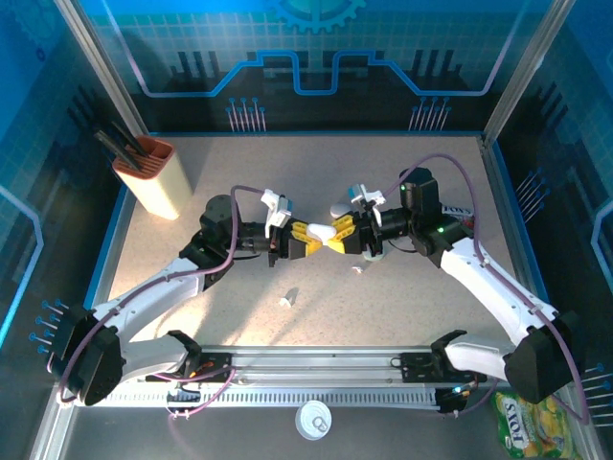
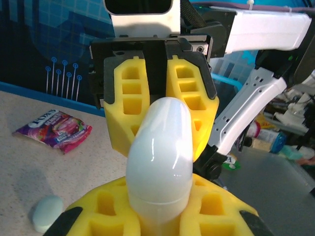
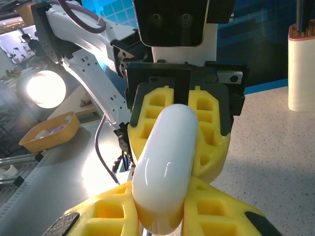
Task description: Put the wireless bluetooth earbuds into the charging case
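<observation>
Mid-frame, left gripper [image 1: 314,241] and right gripper [image 1: 349,233] both clamp charging case [image 2: 160,152] end-to-end, long axis spanning them; loose earbud [image 1: 288,298] lies below, nearer the left.

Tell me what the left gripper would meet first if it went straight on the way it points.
The left gripper, shut on the smooth white pebble-shaped plastic case, points straight at the right gripper, which clamps the case's other end. It would likely meet those yellow fingers first.
</observation>
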### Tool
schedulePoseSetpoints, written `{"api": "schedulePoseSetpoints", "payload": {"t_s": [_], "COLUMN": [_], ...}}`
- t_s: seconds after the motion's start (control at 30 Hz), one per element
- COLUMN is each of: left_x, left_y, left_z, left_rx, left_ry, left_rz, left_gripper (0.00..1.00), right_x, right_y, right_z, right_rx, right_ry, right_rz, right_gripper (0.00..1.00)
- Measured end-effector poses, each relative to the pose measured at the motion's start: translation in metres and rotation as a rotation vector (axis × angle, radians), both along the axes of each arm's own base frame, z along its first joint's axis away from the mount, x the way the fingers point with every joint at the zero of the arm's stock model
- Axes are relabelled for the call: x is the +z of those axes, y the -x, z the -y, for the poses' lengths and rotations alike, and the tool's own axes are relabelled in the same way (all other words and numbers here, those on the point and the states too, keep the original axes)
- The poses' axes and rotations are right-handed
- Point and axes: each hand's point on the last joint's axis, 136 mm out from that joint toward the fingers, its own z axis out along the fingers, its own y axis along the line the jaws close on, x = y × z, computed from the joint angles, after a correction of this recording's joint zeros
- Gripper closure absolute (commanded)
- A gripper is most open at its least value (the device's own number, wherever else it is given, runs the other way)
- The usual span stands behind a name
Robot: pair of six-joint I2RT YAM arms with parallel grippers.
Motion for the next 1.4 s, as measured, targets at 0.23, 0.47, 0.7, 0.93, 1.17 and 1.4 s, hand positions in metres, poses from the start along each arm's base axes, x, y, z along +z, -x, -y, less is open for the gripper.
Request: {"api": "schedulePoseSetpoints", "payload": {"t_s": [0.23,0.47,0.7,0.93,1.17,1.4], "left_x": [-0.001,-0.008,-0.020,-0.034,-0.046,-0.062], "left_y": [-0.006,-0.021,-0.029,-0.028,-0.028,-0.014], "left_z": [0.000,-0.004,-0.007,-0.007,-0.014,-0.026], "left_rx": [0.033,0.124,0.171,0.181,0.233,0.265], "left_ry": [-0.006,-0.042,-0.093,-0.142,-0.153,-0.148], "left_rz": [0.071,0.162,0.173,0.108,0.059,0.101], "left_gripper": [0.88,0.88,0.88,0.87,0.87,0.88], "right_x": [-0.003,-0.008,-0.006,-0.002,-0.003,-0.043], "right_y": [-0.028,-0.046,-0.060,-0.085,-0.091,-0.092], "right_z": [-0.001,0.001,0.003,0.016,0.032,0.073], "right_rx": [-0.165,-0.288,-0.375,-0.512,-0.638,-0.890], "right_ry": [0.033,0.038,0.032,0.011,0.032,0.166], "right_rz": [0.000,-0.046,-0.093,-0.145,-0.166,-0.257], "right_gripper": [0.31,0.28,0.29,0.26,0.21,0.26]}}
